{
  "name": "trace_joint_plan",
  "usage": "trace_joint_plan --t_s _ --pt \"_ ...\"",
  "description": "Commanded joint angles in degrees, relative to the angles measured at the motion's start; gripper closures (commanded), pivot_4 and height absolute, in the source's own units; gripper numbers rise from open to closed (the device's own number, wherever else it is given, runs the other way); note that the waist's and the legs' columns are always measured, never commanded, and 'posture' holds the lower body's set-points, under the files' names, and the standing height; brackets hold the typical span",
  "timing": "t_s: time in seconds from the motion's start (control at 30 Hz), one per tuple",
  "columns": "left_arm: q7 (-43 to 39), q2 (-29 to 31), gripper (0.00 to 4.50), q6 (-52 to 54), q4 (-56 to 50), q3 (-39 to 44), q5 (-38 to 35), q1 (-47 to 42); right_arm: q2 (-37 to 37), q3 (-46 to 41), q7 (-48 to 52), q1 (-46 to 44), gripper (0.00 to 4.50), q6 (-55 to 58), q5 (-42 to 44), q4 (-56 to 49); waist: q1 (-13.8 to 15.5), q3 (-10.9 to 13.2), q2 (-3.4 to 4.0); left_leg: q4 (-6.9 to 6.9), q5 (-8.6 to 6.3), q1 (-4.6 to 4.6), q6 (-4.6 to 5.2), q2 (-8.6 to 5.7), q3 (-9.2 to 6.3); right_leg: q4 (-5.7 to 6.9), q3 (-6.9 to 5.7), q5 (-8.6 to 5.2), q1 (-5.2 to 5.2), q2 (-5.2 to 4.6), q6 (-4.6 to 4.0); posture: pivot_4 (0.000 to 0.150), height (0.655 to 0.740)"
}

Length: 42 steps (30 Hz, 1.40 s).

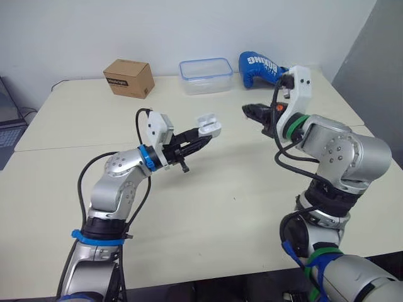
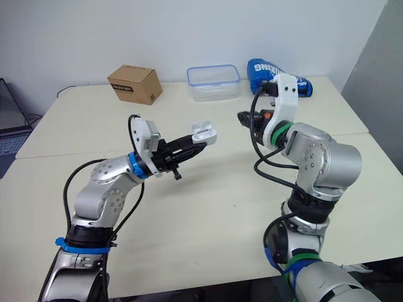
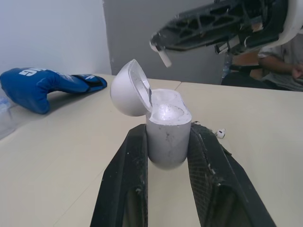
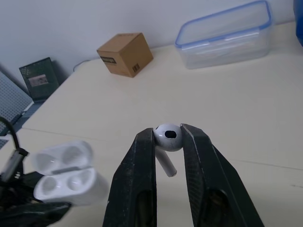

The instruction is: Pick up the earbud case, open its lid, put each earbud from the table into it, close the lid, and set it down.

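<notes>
The earbud case (image 3: 166, 146) is plain white. The earbud (image 4: 168, 137) is white with a dark oval opening. The left gripper (image 3: 168, 130) and right gripper (image 4: 166, 133) are black. The table (image 1: 220, 207) is cream. The box (image 1: 129, 78) is brown with a dark label, the container (image 1: 205, 75) is clear with a blue rim, and the glove (image 1: 258, 66) is blue with white lettering.

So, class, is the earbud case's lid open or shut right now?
Open. The lid is hinged back from the earbud case, which the left gripper holds upright, leaving its inside exposed.
</notes>
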Motion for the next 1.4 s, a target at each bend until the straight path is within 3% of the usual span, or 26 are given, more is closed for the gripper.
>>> trace_joint_plan --t_s 0.03,0.6,1.4 --pt "0.4 -1.5 3.72 -2.8 2.1 -0.2 1.2 -3.0 2.5 -2.0 -2.5 -1.8 4.08 -1.9 3.7 -4.1 -0.1 0.0 0.00 0.00 0.00 0.00 0.00 0.00 0.00 0.01 0.00 0.00 0.00 0.00 0.00 0.150 0.7400" --pt "0.9 -5.5 3.72 -3.1 7.0 -0.3 2.3 -7.9 8.0 5.3 -11.8 7.8 4.08 -17.2 14.6 -2.3 -0.8 0.0 0.01 -0.01 0.00 0.00 0.00 0.00 -0.02 0.00 0.01 0.00 -0.02 0.00 0.00 0.150 0.7400" --pt "1.7 -6.5 3.72 1.1 7.4 0.0 1.5 -11.0 6.2 12.2 -21.1 12.8 4.08 -24.5 26.7 -0.7 -0.9 0.0 0.01 -0.02 0.00 0.00 0.00 -0.01 -0.04 -0.02 0.01 0.00 -0.01 0.00 0.00 0.150 0.7400"
